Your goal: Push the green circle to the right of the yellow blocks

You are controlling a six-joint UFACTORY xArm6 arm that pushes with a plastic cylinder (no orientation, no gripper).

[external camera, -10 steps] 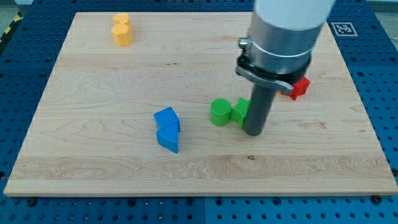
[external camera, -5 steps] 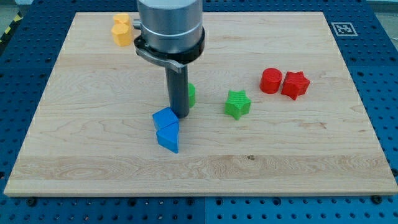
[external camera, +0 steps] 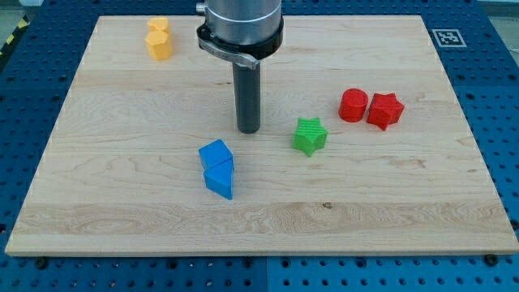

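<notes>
Since prob. hidden behind rod, nudge green circle gently toward 11 o'clock w/ my tip (external camera: pixel 248 130), now 9 o'clock of green star (external camera: pixel 310 135), stopping 3 o'clock of yellow blocks (external camera: pixel 160 38); no pincer in view.

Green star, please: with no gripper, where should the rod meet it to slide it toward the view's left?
Probably meet the green star on the side facing the view's right, centred in a notch between points, so it should not spin. Come through the gap beside the red circle; my tip sits apart on its left.
</notes>
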